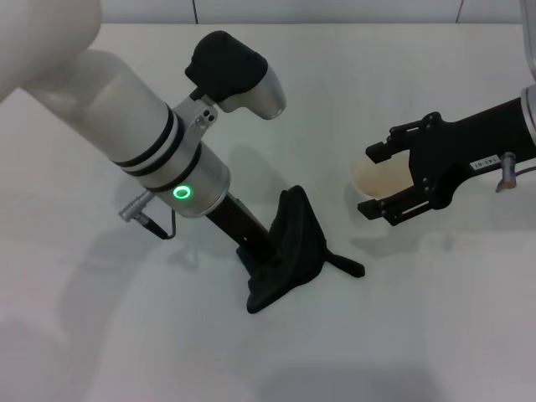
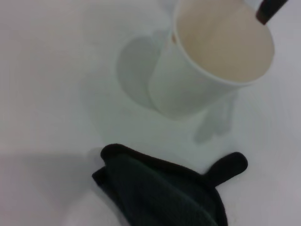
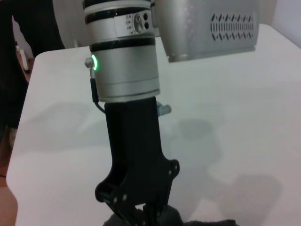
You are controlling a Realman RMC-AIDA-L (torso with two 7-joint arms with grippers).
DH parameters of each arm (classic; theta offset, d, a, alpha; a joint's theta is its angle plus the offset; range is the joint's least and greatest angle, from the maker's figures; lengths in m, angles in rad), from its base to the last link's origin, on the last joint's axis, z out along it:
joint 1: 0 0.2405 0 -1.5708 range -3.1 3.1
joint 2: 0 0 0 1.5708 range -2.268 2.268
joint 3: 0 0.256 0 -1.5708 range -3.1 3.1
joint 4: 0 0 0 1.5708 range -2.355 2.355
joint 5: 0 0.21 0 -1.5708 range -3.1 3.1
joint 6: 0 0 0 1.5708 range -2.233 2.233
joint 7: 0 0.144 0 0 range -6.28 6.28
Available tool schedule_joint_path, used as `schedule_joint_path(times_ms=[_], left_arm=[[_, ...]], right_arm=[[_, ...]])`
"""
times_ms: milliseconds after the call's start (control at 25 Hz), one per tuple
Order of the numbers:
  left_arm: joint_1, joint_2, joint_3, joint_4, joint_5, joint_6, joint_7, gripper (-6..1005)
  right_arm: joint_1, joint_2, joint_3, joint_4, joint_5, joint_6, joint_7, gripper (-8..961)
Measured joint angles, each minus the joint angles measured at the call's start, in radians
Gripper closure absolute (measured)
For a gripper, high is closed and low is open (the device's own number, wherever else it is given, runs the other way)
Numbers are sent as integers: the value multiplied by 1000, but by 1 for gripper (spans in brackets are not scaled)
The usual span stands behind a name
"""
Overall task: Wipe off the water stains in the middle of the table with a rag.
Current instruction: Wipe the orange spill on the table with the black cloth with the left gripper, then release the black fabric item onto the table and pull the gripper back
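The black rag [image 1: 297, 239] lies bunched on the white table [image 1: 435, 335] in the middle, its strap tab [image 1: 345, 266] pointing to the right. My left gripper [image 1: 266, 266] reaches down into the rag's left side and is shut on it, with the cloth against the tabletop. The rag also shows in the left wrist view [image 2: 160, 193]. In the right wrist view the left gripper [image 3: 141, 214] meets the rag [image 3: 197, 222] at the bottom edge. No orange-brown water stain shows in any view. My right gripper [image 1: 371, 180] is right of the rag.
A white paper cup [image 1: 375, 177] sits between the right gripper's fingers, close to the right of the rag; it also shows in the left wrist view [image 2: 188, 89]. The left arm's thick white forearm [image 1: 126, 109] slants over the table's left half.
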Motion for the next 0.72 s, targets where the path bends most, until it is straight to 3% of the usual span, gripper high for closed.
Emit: schedule_joint_path(times_ms=[120, 240, 320, 360, 480, 720], left_arm=[[10, 4, -17, 0, 9, 4, -5, 935], [34, 11, -89, 13, 71, 34, -4, 930], [69, 14, -176, 46, 172, 68, 3, 926], [69, 14, -176, 46, 172, 68, 3, 924], [108, 17, -330, 84, 256, 112, 60, 919], [121, 20, -370, 88, 257, 119, 92, 909]], right_arm=[[-1, 0, -1, 0, 4, -1, 0, 126], [-6, 0, -1, 0, 4, -3, 0, 126], [-8, 0, -2, -1, 5, -5, 1, 126], [-8, 0, -2, -1, 5, -2, 1, 126], [-7, 0, -2, 0, 5, 0, 1, 126], [-7, 0, -1, 1, 6, 0, 2, 127]])
